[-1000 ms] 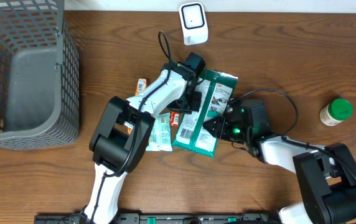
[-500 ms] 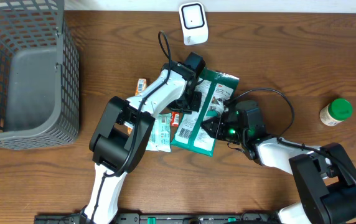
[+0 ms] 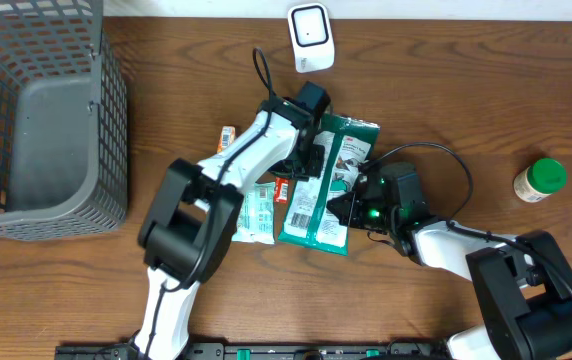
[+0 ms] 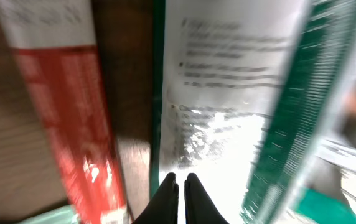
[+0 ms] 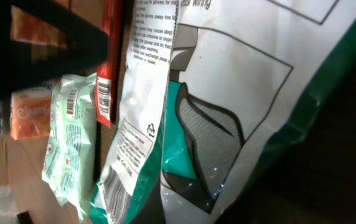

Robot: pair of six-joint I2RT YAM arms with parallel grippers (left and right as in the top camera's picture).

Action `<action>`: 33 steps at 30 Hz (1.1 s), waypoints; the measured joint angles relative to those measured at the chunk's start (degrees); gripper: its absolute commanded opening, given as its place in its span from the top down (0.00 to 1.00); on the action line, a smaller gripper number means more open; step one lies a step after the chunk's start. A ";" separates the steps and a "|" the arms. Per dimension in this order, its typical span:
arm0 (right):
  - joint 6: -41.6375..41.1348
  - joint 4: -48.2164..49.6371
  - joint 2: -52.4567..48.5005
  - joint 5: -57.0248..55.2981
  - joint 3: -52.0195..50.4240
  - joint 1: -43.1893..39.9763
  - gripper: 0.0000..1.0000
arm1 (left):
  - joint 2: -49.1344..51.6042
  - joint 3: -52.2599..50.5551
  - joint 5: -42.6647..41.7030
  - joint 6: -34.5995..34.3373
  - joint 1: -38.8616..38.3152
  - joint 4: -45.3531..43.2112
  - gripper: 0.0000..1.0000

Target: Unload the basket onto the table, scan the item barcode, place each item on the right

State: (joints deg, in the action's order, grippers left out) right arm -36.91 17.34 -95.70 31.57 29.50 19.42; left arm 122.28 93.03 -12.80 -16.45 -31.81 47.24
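Observation:
The item, a green and white packet point(image 3: 326, 185), lies mid-table with its barcode label point(image 3: 303, 207) facing up. The white scanner point(image 3: 309, 37) stands at the far edge. My left gripper point(image 3: 311, 162) is over the packet's left edge. In the left wrist view its black fingertips point(image 4: 179, 185) are shut against the packet's white panel point(image 4: 228, 93); whether they pinch film I cannot tell. My right gripper point(image 3: 353, 205) is shut on the packet's right edge. In the right wrist view the packet point(image 5: 228, 93) fills the middle of the frame and hides the fingers, and the barcode point(image 5: 112, 196) shows at lower left.
A pale green wrapper point(image 3: 258, 212), a red bar point(image 3: 281, 188) and an orange packet point(image 3: 227, 137) lie just left of the item. A grey mesh basket point(image 3: 36, 120) fills the left side. A green-lidded bottle point(image 3: 539, 180) lies at the far right.
My right gripper has moved in and shut on the packet's right edge, and the packet has shifted a little. The left arm's elbow has swung slightly left, its gripper still shut.

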 measured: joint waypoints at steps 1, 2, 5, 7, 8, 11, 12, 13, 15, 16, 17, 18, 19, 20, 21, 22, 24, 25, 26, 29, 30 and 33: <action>0.59 -0.39 0.46 0.52 0.00 -0.50 0.99 | -1.49 -0.07 0.00 -0.07 0.04 -0.02 0.88; 1.09 -0.52 0.94 1.01 0.00 -0.92 0.99 | -3.69 -0.11 0.00 -0.02 0.17 -0.04 0.88; 3.48 -1.16 3.23 2.80 0.00 -1.99 0.99 | -11.08 -0.11 0.00 0.00 0.87 0.00 0.88; 5.33 -2.95 5.77 3.80 0.02 -2.67 0.99 | -17.33 -0.11 0.00 -0.07 1.88 0.61 0.88; 5.90 -3.76 6.71 4.07 0.02 -2.69 0.99 | -19.54 -0.11 0.00 -0.07 2.34 0.92 0.88; 8.98 -10.23 10.36 4.83 0.35 -3.17 0.99 | -26.82 -0.11 0.09 -0.33 4.74 2.56 0.88; 10.05 -12.83 11.43 4.94 0.68 -3.45 0.99 | -28.92 -0.11 0.57 -0.55 5.75 3.08 0.88; 11.47 -16.28 12.59 4.94 1.27 -3.76 0.99 | -31.06 -0.11 1.16 -0.90 6.86 3.87 0.88; 14.19 -22.97 14.34 4.66 3.41 -4.22 0.99 | -34.84 -0.11 3.15 -1.42 9.29 5.49 0.88; 15.37 -26.03 14.91 4.48 4.63 -4.26 0.99 | -36.81 -0.11 4.31 -1.62 10.80 6.71 0.88; 16.57 -29.38 15.30 3.96 6.27 -4.26 0.99 | -38.34 -0.11 4.98 -1.75 12.26 7.67 0.88; 17.92 -32.72 15.63 3.21 8.09 -4.24 0.99 | -39.95 -0.11 5.68 -1.77 13.84 9.20 0.88; 19.28 -36.09 15.76 1.90 10.14 -4.24 0.99 | -41.07 -0.09 6.23 -1.84 15.26 10.73 0.89; 20.31 -38.07 15.85 0.85 11.52 -4.24 0.99 | -41.97 -0.04 6.75 -1.95 16.50 12.26 0.88; 21.31 -39.80 15.89 -0.37 12.94 -4.24 0.99 | -42.66 -0.04 7.21 -2.19 17.73 14.51 0.88; 22.45 -41.31 15.96 -1.66 14.12 -4.24 0.99 | -42.97 0.02 7.58 -2.45 18.69 17.25 0.88; 24.02 -42.34 16.02 -3.56 15.43 -4.24 0.99 | -42.88 0.00 8.76 -3.10 20.35 22.40 0.88; 24.65 -42.51 16.06 -4.46 15.76 -4.24 0.99 | -42.60 0.00 9.75 -3.45 21.11 24.81 0.89; 25.11 -42.66 16.06 -5.05 15.85 -4.24 0.99 | -42.18 0.00 10.86 -3.69 22.03 27.28 0.89; 26.08 -43.43 16.06 -6.47 15.85 -4.24 0.99 | -41.33 -0.02 14.67 -4.44 25.11 31.52 0.89; 26.34 -43.43 16.06 -6.75 15.85 -4.24 0.99 | -41.20 0.00 15.89 -4.55 26.18 32.15 0.89; 27.08 -43.45 16.06 -7.50 15.85 -4.24 0.99 | -41.16 -0.02 18.67 -4.87 29.38 32.44 0.89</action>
State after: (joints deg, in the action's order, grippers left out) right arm -9.82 -26.11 -79.64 24.08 45.34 15.18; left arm 81.12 93.01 5.87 -21.32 -2.44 79.68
